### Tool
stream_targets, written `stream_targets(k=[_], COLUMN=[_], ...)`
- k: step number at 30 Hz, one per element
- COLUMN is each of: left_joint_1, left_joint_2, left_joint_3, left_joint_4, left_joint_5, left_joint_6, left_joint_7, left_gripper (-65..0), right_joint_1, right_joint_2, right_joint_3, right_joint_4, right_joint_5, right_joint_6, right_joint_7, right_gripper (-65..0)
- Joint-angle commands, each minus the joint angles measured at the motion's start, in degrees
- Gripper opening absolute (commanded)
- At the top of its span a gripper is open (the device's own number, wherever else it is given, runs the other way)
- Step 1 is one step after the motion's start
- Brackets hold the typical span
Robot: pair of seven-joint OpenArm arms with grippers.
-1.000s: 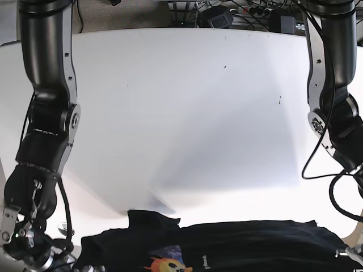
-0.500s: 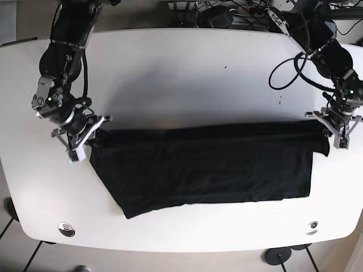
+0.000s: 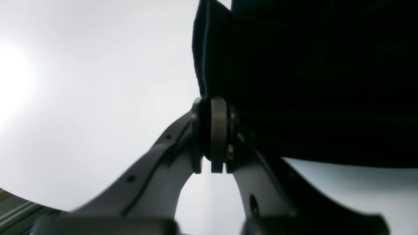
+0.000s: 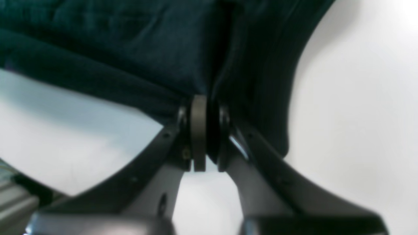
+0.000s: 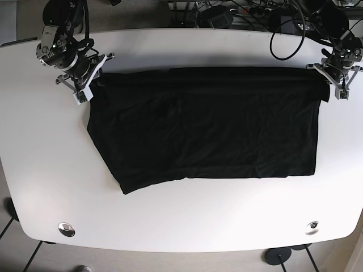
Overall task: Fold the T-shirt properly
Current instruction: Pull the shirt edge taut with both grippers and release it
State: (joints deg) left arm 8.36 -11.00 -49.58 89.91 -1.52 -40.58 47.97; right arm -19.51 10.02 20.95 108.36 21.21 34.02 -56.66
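A black T-shirt (image 5: 204, 124) lies spread flat across the white table (image 5: 181, 221), its back edge stretched straight between both arms. In the base view my right gripper (image 5: 85, 84) is shut on the shirt's far left corner. My left gripper (image 5: 336, 82) is shut on the far right corner. In the left wrist view the left gripper (image 3: 212, 130) pinches a hemmed edge of the dark T-shirt (image 3: 310, 81). In the right wrist view the right gripper (image 4: 200, 130) clamps bunched cloth of the T-shirt (image 4: 147, 49).
Cables and black devices (image 5: 218, 14) lie beyond the table's far edge. Two round metal fittings sit near the front corners, one on the left (image 5: 67, 229) and one on the right (image 5: 311, 228). Bare white tabletop runs along the front and both sides of the shirt.
Both grippers have moved toward the table's far edge, dragging the shirt's held edge with them. The shirt now lies farther back and spreads deeper front to back.
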Motion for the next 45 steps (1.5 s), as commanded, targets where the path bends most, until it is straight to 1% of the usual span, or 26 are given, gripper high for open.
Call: stream_targets(k=[1,2,3,4,5,6,7,8,9,10,12,14,16,17,21,24,28,29,31,34,35,36,37,40,44,45], left_joint_1=[0.56,0.91,1.00,1.09,1.27,1.27,1.27,1.27,1.27,1.27,2.32,3.38,3.64,3.73,4.26,4.43,4.17,4.17,4.26,4.34,4.43,4.43,4.78,6.01,7.51,7.68], left_joint_2=[-1.43,-1.43,-1.52,-1.52,-1.61,-1.61,-1.61,-1.70,-1.70,-1.70,-1.35,-1.26,-1.17,-0.03,2.08,2.08,1.64,1.64,1.64,1.55,1.55,1.47,1.11,0.76,0.76,0.76], left_joint_3=[-0.40,-0.31,-0.31,-0.48,-0.48,-0.57,-0.57,-0.57,-0.66,-0.66,-0.40,1.10,3.03,4.00,4.97,5.67,5.49,5.49,5.49,5.49,5.49,5.41,5.41,5.41,5.41,5.41], left_joint_4=[1.39,1.39,1.48,1.48,1.48,1.48,1.48,1.74,2.62,4.11,9.12,13.34,15.45,15.81,15.54,13.08,6.22,4.47,2.18,0.16,-0.19,-0.37,-0.72,-0.63,-0.72,-0.72], left_joint_5=[0.16,0.24,0.24,0.33,0.33,0.33,0.33,0.24,0.24,0.24,0.16,0.07,0.07,0.07,0.24,0.33,0.24,0.24,0.33,0.51,0.51,0.51,0.51,0.51,0.51,0.51], left_joint_6=[0.58,0.58,0.58,0.58,0.58,0.58,0.58,0.58,0.58,0.58,0.58,0.58,0.58,0.58,0.58,0.58,0.58,0.58,0.58,0.58,0.58,0.58,0.58,0.58,0.58,0.58], left_joint_7=[-0.62,-0.54,-0.54,-0.54,-0.54,-0.54,-0.54,-0.54,-0.54,-0.54,-0.54,-0.54,-0.54,-0.54,-0.62,-0.71,-1.50,-3.35,-5.72,-6.60,-6.60,-6.60,-6.60,-6.69,-6.95,-6.95], left_gripper=[-63.9,-63.6,-61.1,-56.4,-50.4,-44.4,-37.6,-35.3,-34.9,-35.3,-39.2,-41.1,-41.1,-41.1,-41.1,-41.3,-41.3,-41.3,-41.3,-41.4,-41.4,-41.4,-41.4,-41.4,-41.4,-41.4], right_joint_1=[-1.46,-2.43,-3.31,-4.10,-4.80,-5.68,-6.82,-7.44,-7.97,-8.76,-10.43,-10.95,-11.57,-11.57,-11.57,-11.48,-7.97,-6.82,-6.29,-5.33,-5.06,-5.06,-4.98,-5.42,-6.91,-7.09], right_joint_2=[0.84,0.92,0.92,0.92,0.92,0.92,0.92,0.92,0.92,1.10,2.33,2.68,2.68,2.68,2.07,2.07,1.98,1.98,1.98,1.98,2.07,2.33,2.42,2.77,4.35,4.62], right_joint_3=[0.28,0.19,0.19,0.11,0.11,0.02,0.02,0.37,0.54,1.78,5.73,8.54,11.36,12.50,12.41,10.65,10.48,10.57,10.65,10.83,10.83,10.83,10.92,10.92,13.56,14.00], right_joint_4=[1.75,2.37,2.98,3.60,4.22,4.66,5.36,5.71,5.80,5.89,5.89,5.80,5.71,5.53,5.01,1.67,-5.37,-6.86,-7.30,-7.83,-7.83,-7.83,-7.74,-7.48,-7.48,-7.48], right_joint_5=[-0.42,-0.42,-0.42,-0.42,-0.42,-0.42,0.19,1.69,3.54,5.73,11.27,14.17,14.17,14.08,11.27,11.18,11.27,11.27,11.27,11.27,11.27,11.27,11.27,11.27,11.27,11.27], right_joint_6=[-0.04,-0.04,-0.04,-0.04,-0.04,-0.04,0.22,0.92,1.54,1.89,1.98,1.89,1.72,1.72,1.72,1.72,1.80,1.89,1.89,1.89,1.89,1.89,1.89,1.89,1.89,2.33], right_joint_7=[0.62,0.62,0.62,0.62,0.62,0.62,0.62,0.62,0.62,0.62,0.62,0.62,0.62,0.62,0.62,0.97,1.06,1.06,1.06,1.06,1.06,1.06,1.06,0.71,0.62,0.62], right_gripper=[-63.3,-63.1,-62.9,-62.8,-60.6,-55.3,-42.2,-32.8,-24.4,-17.9,-10.0,-12.0,-14.4,-15.7,-16.2,-16.2,-16.8,-21.6,-33.9,-55.0,-60.9,-63.4,-62.1,-62.8,-62.8,-62.8])
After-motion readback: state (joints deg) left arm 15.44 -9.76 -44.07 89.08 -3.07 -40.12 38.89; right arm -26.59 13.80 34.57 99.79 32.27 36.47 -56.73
